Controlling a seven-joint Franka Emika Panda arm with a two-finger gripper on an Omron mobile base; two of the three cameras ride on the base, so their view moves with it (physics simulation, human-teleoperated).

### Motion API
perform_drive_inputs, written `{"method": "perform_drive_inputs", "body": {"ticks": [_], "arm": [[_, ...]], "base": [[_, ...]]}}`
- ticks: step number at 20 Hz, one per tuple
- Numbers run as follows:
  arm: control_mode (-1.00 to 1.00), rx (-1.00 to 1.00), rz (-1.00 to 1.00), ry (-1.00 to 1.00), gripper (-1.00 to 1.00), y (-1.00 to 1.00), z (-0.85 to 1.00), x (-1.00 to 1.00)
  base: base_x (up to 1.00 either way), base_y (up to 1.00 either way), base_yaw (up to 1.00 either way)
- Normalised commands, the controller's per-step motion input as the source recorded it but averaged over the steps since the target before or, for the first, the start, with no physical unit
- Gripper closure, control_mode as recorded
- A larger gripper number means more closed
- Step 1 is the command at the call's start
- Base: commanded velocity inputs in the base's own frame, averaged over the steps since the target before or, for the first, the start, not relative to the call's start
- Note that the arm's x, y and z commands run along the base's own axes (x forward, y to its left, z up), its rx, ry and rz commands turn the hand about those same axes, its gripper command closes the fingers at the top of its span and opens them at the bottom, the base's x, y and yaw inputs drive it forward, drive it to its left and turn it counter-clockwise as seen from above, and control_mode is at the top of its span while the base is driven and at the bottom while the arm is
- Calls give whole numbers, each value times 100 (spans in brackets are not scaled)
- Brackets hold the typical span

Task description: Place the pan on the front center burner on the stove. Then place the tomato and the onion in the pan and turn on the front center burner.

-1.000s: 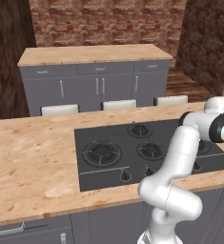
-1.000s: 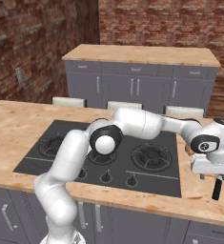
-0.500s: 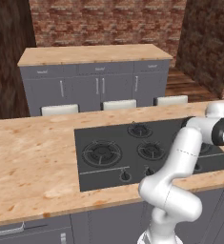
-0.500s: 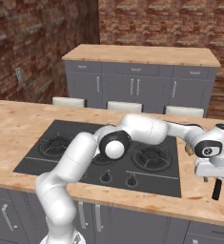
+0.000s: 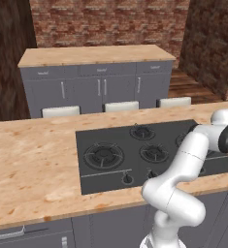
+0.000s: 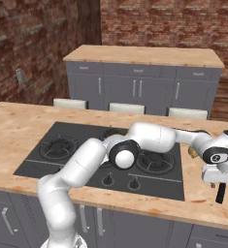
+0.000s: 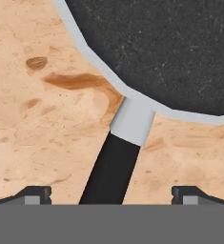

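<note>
Gripper (image 7: pixel 111 194): jaws spread wide — holding nothing, poised above the pan handle, which runs up between the two fingertips.
Pan (image 7: pixel 170 52): flat on the wooden counter (image 7: pixel 32 124) right of the stove (image 6: pixel 52 164); dark inside, silvery rim.
Handle (image 7: pixel 114 167): black, joined to the rim by a grey collar.
Onion (image 6: pixel 192 153): tan shape beside the hand — partly hidden.
</note>
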Motion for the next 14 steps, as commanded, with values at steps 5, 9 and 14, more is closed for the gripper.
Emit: {"method": "perform_drive_inputs", "body": {"ticks": [5,9,14], "arm": [[-100,0,0,2,-100,0,-19,0],[-100,0,0,3,-100,0,-17,0],[-100,0,0,3,100,9,-12,13]], "base": [[0,0,0],[0,0,0],[0,0,0]]}}
